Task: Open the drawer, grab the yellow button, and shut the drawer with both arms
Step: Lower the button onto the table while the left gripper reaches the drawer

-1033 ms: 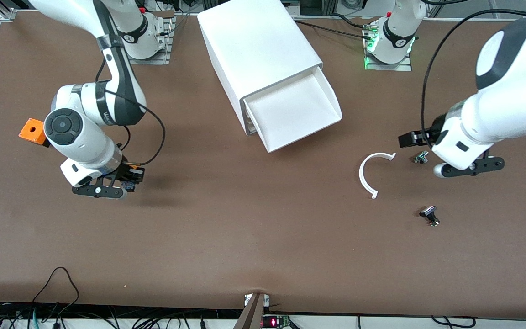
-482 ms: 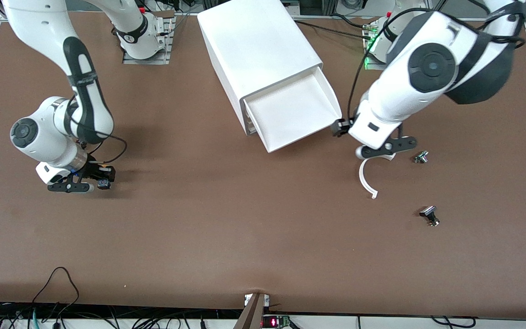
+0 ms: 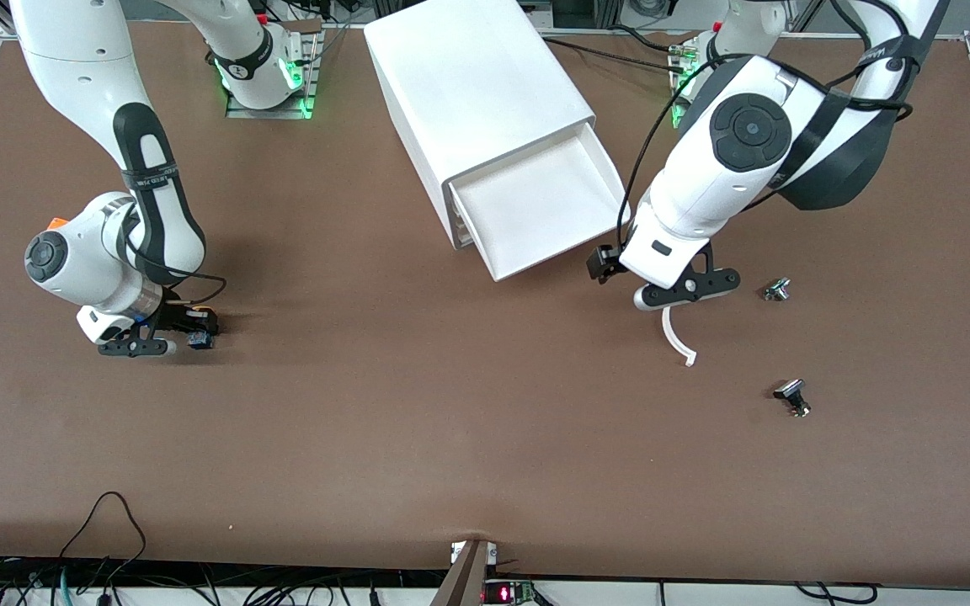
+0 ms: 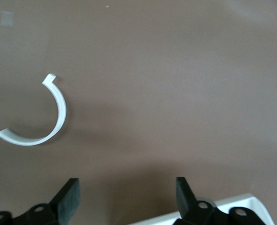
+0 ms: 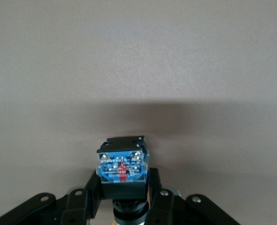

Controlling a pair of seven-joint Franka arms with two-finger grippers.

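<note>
Button held, drawer open

My right hand [image 5: 124, 199] clamps the boxy blue-faced button [image 5: 123, 165] low over the matte brown worktop [image 3: 418, 421]; my left hand [image 4: 124, 199], fingers apart, hangs beside the smooth white drawer [image 3: 535, 206], over a curved plastic strip [image 4: 44, 122]

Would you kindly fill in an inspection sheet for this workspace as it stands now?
Surface: brown table, flat.
Job's things: uppermost white plastic drawer pulled out of the white cabinet, tray bare; small button with blue label in the right gripper.
Clutter: white curved plastic strip; two small dark components; orange box mostly hidden.
Grippers: right gripper shut on the button, low over the table; left gripper open, beside the drawer's front.
Cables: black cable at the table's near edge.
Surroundings: metal frame parts and electronics at the table's edges.
</note>
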